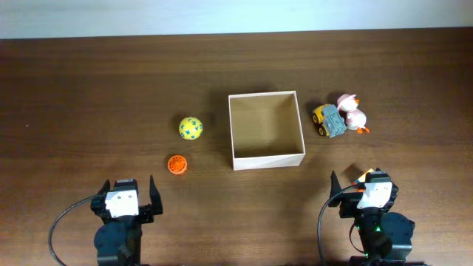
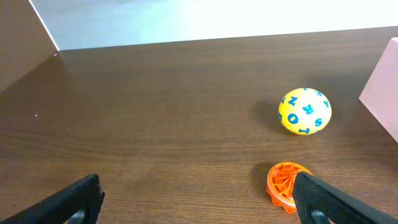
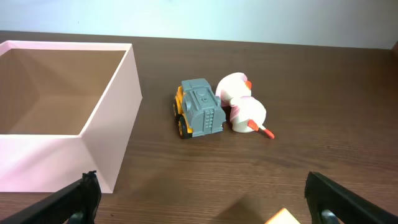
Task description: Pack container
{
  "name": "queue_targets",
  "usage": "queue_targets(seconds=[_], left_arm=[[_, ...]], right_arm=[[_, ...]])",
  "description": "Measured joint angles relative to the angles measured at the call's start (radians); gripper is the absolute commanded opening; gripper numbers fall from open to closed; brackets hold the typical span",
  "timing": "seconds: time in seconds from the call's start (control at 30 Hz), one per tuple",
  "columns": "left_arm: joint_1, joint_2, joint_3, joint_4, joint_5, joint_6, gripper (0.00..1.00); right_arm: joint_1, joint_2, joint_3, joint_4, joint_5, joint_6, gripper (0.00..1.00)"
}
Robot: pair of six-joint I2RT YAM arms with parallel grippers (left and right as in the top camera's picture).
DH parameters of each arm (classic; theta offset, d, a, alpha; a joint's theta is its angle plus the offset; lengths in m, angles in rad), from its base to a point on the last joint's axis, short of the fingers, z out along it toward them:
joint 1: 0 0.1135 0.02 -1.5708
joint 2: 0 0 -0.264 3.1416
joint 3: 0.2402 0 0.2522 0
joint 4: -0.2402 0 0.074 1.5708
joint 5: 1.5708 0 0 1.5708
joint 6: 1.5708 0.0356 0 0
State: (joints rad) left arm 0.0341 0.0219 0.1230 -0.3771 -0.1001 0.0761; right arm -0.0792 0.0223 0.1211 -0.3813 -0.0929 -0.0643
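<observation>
While the square, white-walled cardboard container (image 1: 270, 158) sits empty, dead centre, the smart opener looks like the nearest toy: left gripper (image 1: 128, 188) with the small orange lattice ball (image 1: 177, 165) off by its right finger, right gripper (image 1: 357, 182) with the small colourful block close by. Both grippers stand spread wide, holding and touching nothing.

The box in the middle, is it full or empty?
Empty: the container shows only bare tan floor; the yellow ball and toy truck lie outside it.
</observation>
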Motion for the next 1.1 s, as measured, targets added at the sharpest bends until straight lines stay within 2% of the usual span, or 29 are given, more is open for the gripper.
queue_targets(seconds=[1.1], left_arm=[[0.0,0.0,0.0,0.0,0.0,0.0,0.99]], right_arm=[[0.0,0.0,0.0,0.023,-0.026,0.011,0.99]])
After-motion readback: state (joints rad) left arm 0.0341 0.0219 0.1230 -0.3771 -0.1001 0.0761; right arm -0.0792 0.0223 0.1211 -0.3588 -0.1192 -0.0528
